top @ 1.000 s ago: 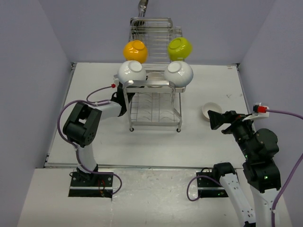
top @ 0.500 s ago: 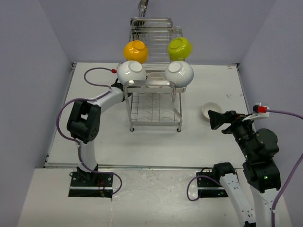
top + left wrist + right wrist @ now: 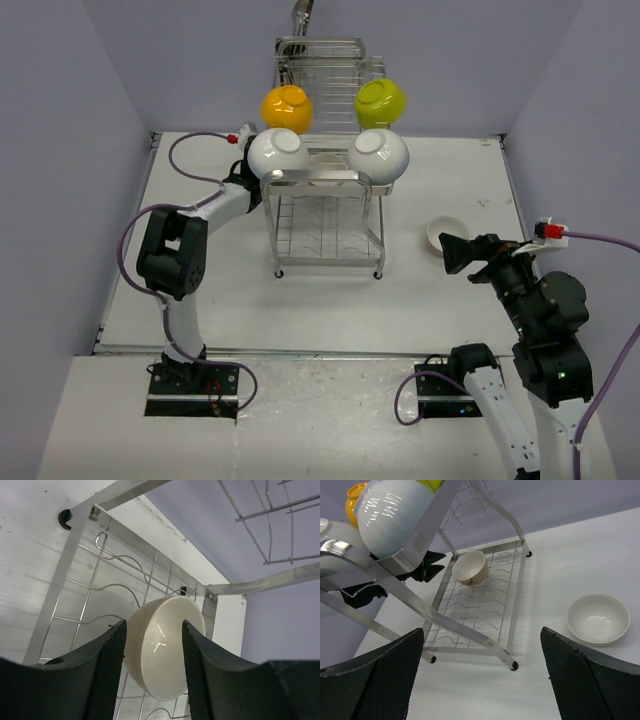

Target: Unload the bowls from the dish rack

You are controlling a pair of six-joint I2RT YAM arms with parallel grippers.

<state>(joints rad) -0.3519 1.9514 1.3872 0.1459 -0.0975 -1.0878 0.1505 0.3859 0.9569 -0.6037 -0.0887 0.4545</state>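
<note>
The chrome dish rack point(image 3: 328, 215) stands mid-table. Its upper tier carries an orange bowl point(image 3: 285, 107), a green bowl point(image 3: 380, 101) and two white bowls point(image 3: 277, 153) point(image 3: 379, 155). One cream-white bowl point(image 3: 162, 650) stands on edge in the lower tier point(image 3: 471, 568). My left gripper point(image 3: 153, 622) reaches in from the rack's left side, open, with that bowl showing between its fingertips; I cannot tell whether they touch it. In the top view the gripper is hidden under the rack. My right gripper point(image 3: 455, 253) hangs wide open, holding nothing, right of the rack.
A white bowl point(image 3: 447, 234) sits upright on the table right of the rack, just beside my right gripper, also seen in the right wrist view point(image 3: 598, 619). Grey walls close in the table at the back and sides.
My left arm has shifted a little and turned its wrist at the rack's left side, and its gripper has gone from shut to open around the lower-tier bowl. The right arm has not moved.
</note>
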